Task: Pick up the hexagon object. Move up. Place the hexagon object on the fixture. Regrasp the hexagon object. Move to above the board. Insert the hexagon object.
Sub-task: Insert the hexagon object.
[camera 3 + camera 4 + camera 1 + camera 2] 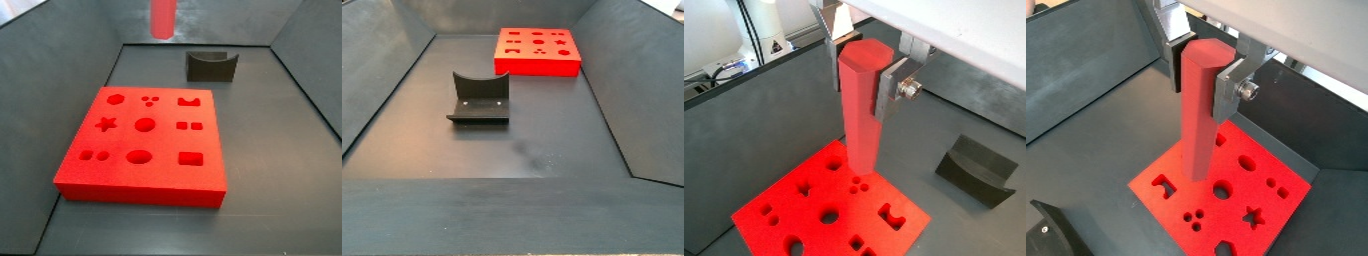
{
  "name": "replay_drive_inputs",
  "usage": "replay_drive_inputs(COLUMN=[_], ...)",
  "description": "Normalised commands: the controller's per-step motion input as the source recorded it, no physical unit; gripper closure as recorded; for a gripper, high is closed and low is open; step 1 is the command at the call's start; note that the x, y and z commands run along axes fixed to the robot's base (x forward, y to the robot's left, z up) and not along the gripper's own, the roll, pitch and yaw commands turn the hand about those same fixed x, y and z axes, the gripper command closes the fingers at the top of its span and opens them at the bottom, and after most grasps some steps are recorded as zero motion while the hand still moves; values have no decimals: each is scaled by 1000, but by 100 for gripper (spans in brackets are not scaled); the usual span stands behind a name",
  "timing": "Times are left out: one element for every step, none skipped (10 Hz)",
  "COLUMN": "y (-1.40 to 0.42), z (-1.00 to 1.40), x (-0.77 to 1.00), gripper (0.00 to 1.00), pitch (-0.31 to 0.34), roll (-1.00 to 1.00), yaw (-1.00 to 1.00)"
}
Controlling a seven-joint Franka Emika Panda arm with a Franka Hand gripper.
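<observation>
The gripper [869, 62] is clamped on the top end of the hexagon object [859, 115], its silver fingers [1233, 85] pressing opposite sides of the bar in both wrist views, so the bar hangs upright below the gripper and above the board [784, 215]. In a side view only the bar's lower end [163, 18] shows at the picture's top edge, clear of the floor. The board [140, 182] lies flat on the grey floor near one end, and the fixture [210, 66] stands apart from it, empty.
</observation>
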Motion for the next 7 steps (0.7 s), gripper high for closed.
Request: replay_drive_inputs(y=[17, 57, 191, 217, 257, 271, 269], z=[0, -89, -171, -206, -246, -257, -260], x=[0, -214, -651, -700, -697, -694, -694], gripper=[100, 100, 100, 100, 100, 100, 100], pitch=[0, -59, -297, -343, -359, -369, -366], roll=[0, -7, -167, -233, -279, -297, -299], yaw=[0, -146, -223, -131, -46, -11, -9])
